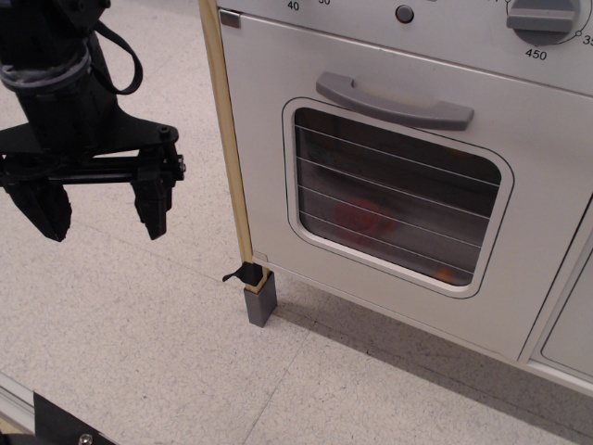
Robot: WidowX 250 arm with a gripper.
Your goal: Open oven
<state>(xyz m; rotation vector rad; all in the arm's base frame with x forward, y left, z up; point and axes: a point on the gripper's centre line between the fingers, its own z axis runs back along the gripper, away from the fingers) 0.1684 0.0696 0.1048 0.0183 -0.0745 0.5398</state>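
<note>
The white toy oven [537,213] fills the right side of the view. Its door is shut, with a grey bar handle [394,100] above a rounded window [398,199] lined with wire racks; something red and orange shows dimly inside. A grey dial [542,19] and a dark button [404,13] sit on the panel above. A wooden edge [227,139] runs down the oven's left side. My black gripper [100,209] hangs to the left of the oven, well apart from the handle, its fingers [153,204] spread open and empty.
A grey foot [260,301] with a black tie holds up the oven's left corner. A plain white cabinet door [570,324] adjoins at the right. The floor is speckled light grey. A dark object [65,426] sits at the bottom left corner.
</note>
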